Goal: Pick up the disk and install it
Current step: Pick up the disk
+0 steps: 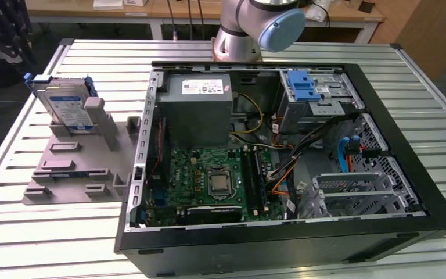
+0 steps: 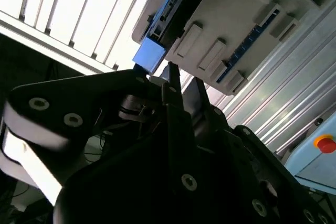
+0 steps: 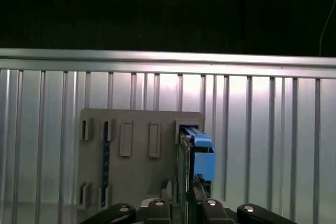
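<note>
1. Containers first: the open computer case (image 1: 285,251) lies on its side. It holds a grey power supply box (image 1: 200,99), a green motherboard (image 1: 207,180), a silver drive cage (image 1: 324,103) with a blue latch (image 1: 306,86) on top, and loose cables (image 1: 339,154).
2. Just beside the case, on the exterior view's left, lies a grey slotted holder plate (image 1: 68,168). The disk (image 1: 67,107) stands upright on its edge in a slot at the plate's end, level with the case's power supply box and well apart from the drive cage.
3. The first wrist view shows that disk (image 3: 184,156) edge-on from above, with its blue carrier (image 3: 202,158) along one side.
4. My gripper (image 3: 181,186) hangs above the disk. In both wrist views its fingertips (image 2: 171,77) stand a little apart with a gap between them. They hold nothing, and I see them touching nothing.
5. Case and plate rest on a slatted metal table (image 1: 424,104). The base of my arm (image 1: 243,32) stands on the table behind the case, and wooden desks (image 1: 184,9) stand beyond it. The second wrist view shows a red button (image 2: 325,142) on a pale blue box off the table's edge.
</note>
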Motion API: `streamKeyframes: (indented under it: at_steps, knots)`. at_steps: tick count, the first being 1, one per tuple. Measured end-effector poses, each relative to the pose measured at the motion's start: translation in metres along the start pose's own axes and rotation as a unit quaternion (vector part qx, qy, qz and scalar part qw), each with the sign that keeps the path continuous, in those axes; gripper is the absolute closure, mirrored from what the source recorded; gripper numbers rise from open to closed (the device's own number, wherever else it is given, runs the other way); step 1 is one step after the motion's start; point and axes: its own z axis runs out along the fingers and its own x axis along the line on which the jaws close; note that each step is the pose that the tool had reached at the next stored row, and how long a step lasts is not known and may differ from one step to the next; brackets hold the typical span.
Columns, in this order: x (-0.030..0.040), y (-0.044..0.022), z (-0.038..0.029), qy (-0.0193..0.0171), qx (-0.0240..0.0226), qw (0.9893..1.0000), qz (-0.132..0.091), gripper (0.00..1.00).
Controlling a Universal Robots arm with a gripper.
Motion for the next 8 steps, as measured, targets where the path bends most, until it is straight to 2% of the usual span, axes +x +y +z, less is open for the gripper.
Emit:
streamKeyframes:
  at_steps: [1, 2, 3, 4, 6, 7, 8]
  knots:
    - [-0.0008, 0.0000, 0.0013, 0.0000, 0.0000, 1.0000, 0.000, 0.71]
    - [-0.0015, 0.0000, 0.0027, -0.0003, 0.0001, 1.0000, 0.000, 0.71]
    - [-0.0020, 0.0000, 0.0041, -0.0006, 0.0001, 1.0000, 0.000, 0.59]
    - [-0.0024, 0.0000, 0.0056, -0.0009, 0.0001, 1.0000, 0.000, 0.59]
    - [-0.0033, -0.0001, 0.0092, -0.0010, 0.0001, 1.0000, 0.000, 0.48]
    - [-0.0034, -0.0001, 0.0110, -0.0011, 0.0001, 1.0000, 0.000, 0.48]
    - [-0.0036, -0.0001, 0.0122, -0.0011, 0.0001, 1.0000, 0.000, 0.42]
